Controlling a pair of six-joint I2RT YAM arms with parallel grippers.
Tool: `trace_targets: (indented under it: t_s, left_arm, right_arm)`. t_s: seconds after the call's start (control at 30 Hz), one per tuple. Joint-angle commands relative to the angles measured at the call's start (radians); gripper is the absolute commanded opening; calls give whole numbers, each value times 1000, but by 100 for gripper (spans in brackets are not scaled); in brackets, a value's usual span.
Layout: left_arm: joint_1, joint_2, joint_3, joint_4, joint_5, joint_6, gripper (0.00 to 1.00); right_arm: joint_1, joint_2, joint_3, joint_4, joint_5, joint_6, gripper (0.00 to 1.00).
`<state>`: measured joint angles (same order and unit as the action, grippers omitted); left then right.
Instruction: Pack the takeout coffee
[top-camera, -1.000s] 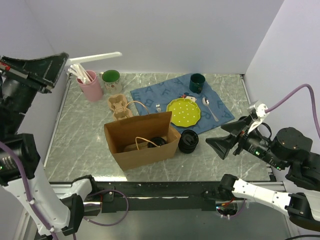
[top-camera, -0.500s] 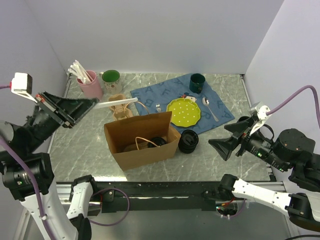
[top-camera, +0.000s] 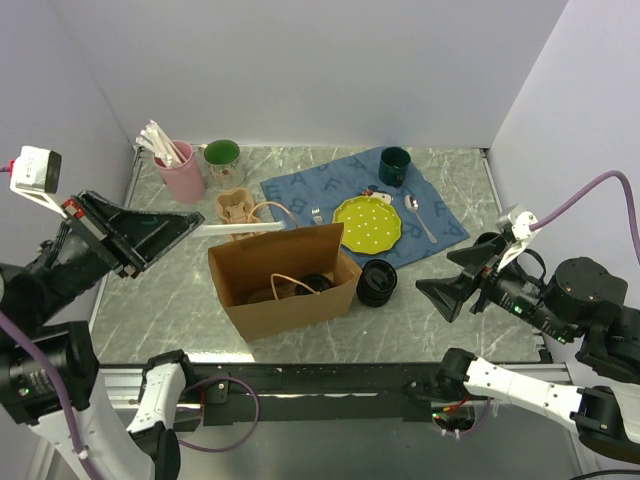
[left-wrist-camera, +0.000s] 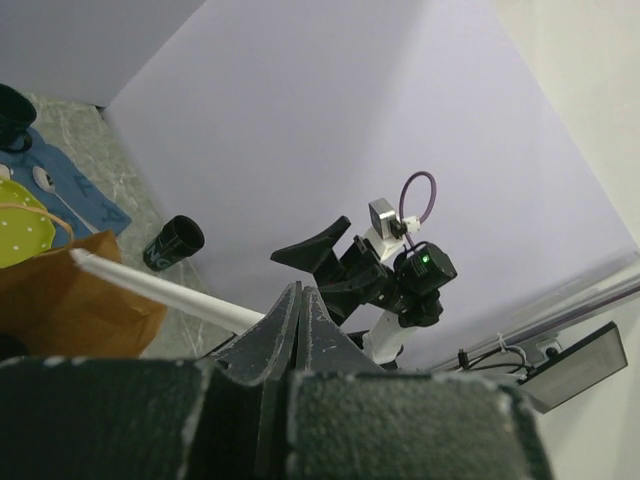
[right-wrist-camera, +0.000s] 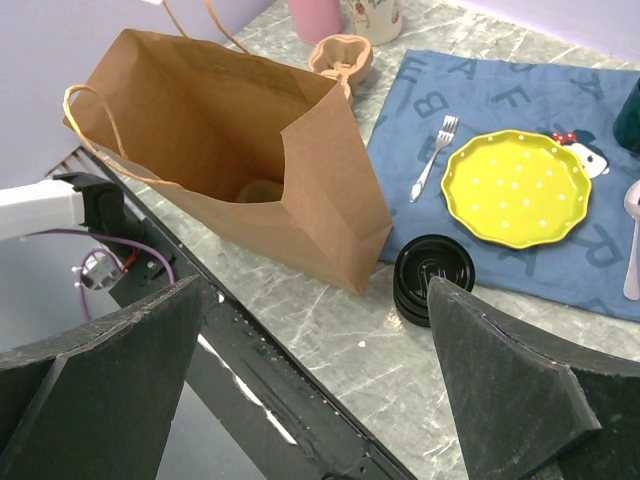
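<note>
One black ribbed coffee cup (top-camera: 377, 282) stands on the table just right of an open brown paper bag (top-camera: 285, 290). It also shows in the right wrist view (right-wrist-camera: 433, 278). A second black cup (top-camera: 315, 283) sits inside the bag. My left gripper (top-camera: 193, 221) is shut on a long white straw (top-camera: 240, 228) and holds it level over the bag's far left rim. The straw also shows in the left wrist view (left-wrist-camera: 150, 285). My right gripper (top-camera: 452, 287) is open and empty, raised to the right of the outer cup.
A tan cup carrier (top-camera: 236, 208) lies behind the bag. A pink cup of white straws (top-camera: 182, 170) and a green-lined mug (top-camera: 222, 155) stand at the back left. A blue mat (top-camera: 440, 215) holds a yellow plate (top-camera: 367, 222), a dark green mug (top-camera: 394, 165), a fork and a spoon.
My left arm has swung down and to the right with the straw, from high at the left to just over the bag's rear rim. My right gripper has barely moved.
</note>
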<state>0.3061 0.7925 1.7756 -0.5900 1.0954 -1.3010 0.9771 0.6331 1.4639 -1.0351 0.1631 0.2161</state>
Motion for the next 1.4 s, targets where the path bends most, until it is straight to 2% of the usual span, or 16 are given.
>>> trace_targets:
  t_s: [0.0, 0.13, 0.53, 0.6, 0.67, 0.77, 0.9, 0.97, 1.07, 1.1, 1.17, 1.2, 1.27, 1.3, 1.33, 1.37]
  left_arm:
    - [2, 37, 102, -117, 55, 48, 1]
    - [2, 31, 99, -105, 78, 40, 1]
    - [2, -19, -70, -327, -17, 308, 1]
    - [4, -16, -73, -387, -52, 412, 1]
    - [2, -13, -79, -513, -94, 539, 1]
    - [2, -21, -177, -599, -123, 629, 1]
    - [2, -81, -306, -556, -149, 628, 3]
    - [2, -94, -378, -524, -146, 611, 8]
    - [4, -96, -416, -544, -161, 653, 36]
    - [2, -72, -403, -607, -179, 686, 45]
    - [2, -35, -323, -672, -245, 793, 52]
    - [2, 2, -291, -729, -271, 822, 61]
    - [2, 34, -199, -761, -337, 862, 70]
    - [2, 54, -147, -758, -339, 862, 78]
    - [4, 59, -125, -742, -335, 847, 83]
    - [2, 60, -111, -720, -297, 833, 99]
  right_arm:
    - [-3, -12, -4, 24, -11, 17, 100]
    - [-3, -27, -16, 21, -10, 26, 100]
    - [-2, -53, 6, -22, 10, 54, 100]
    - [-3, -59, 4, -28, 16, 58, 100]
    - [-3, -61, 3, -31, 24, 63, 100]
    - [-3, -65, -7, -28, 29, 72, 100]
    - [-2, -59, -13, -17, 29, 88, 100]
    - [-3, -55, -16, -14, 27, 91, 100]
    - [-3, -41, -14, -26, 26, 80, 100]
    - [-3, -23, -2, -43, 33, 75, 100]
    - [-3, 0, 19, -104, 81, 65, 100]
    - [-3, 22, 36, -121, 98, 63, 100]
    - [-3, 39, 52, -147, 111, 65, 100]
    - [-2, 56, 73, -166, 98, 72, 100]
    - [-3, 65, 88, -178, 84, 94, 100]
    - [-3, 85, 114, -187, 63, 106, 100]
